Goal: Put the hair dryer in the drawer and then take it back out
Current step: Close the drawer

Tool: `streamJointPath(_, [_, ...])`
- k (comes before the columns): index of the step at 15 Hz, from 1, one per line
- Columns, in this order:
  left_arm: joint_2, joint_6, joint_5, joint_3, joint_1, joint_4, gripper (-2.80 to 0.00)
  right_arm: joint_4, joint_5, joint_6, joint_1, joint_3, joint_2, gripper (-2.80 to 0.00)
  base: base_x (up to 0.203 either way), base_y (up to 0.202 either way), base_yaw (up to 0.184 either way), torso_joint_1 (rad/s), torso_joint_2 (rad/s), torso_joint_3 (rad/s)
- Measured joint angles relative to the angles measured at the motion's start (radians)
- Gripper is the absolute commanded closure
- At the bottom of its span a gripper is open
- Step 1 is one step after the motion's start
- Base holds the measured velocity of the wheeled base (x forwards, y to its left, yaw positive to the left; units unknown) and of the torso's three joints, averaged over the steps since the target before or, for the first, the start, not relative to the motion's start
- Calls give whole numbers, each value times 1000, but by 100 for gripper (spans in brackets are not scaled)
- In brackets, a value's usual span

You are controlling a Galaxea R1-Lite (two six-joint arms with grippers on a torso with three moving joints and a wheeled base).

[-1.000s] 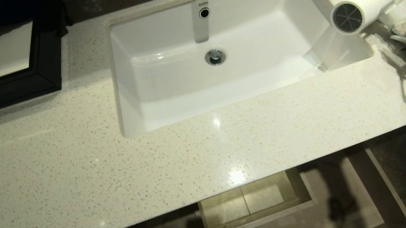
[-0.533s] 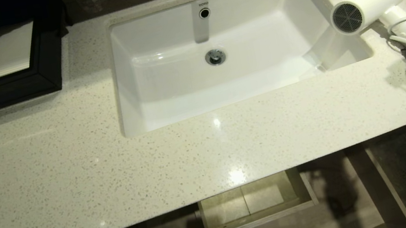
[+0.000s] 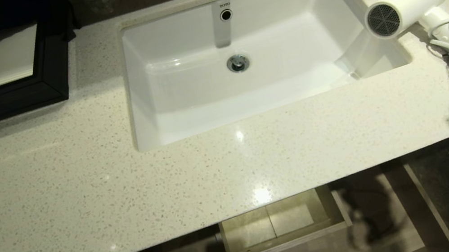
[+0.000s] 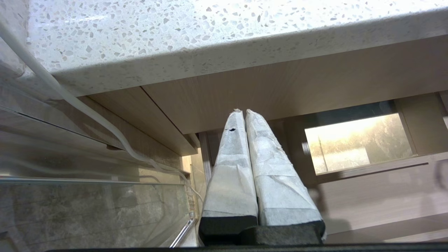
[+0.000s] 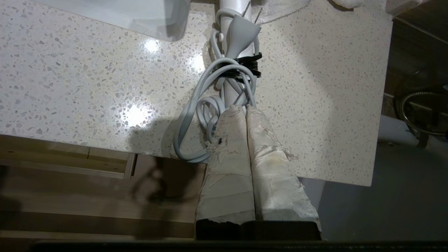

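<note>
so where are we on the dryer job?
The dryer lies on the counter beside the sink, cord bundled, and the drawer stands open and empty, so it looks like either the very start or the very end. Nothing is in hand: the right gripper is shut and empty above the cord, the left gripper shut under the counter.

Right hand [image 5: 245, 110] gone from head view beside hair dryer [image 3: 406, 2]; fingers now pressed together.
</note>
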Motion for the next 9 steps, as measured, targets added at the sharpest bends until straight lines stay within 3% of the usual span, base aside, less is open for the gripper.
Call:
streamJointPath(2, [0,0,0,0,0,0,0,8,0,0,0,6,-15,0,0,0,0,-222,187,-58])
streamJointPath(9, [0,0,0,0,0,0,0,-2,-1,25,-2,109,-109,0,0,0,0,-357,229,-119])
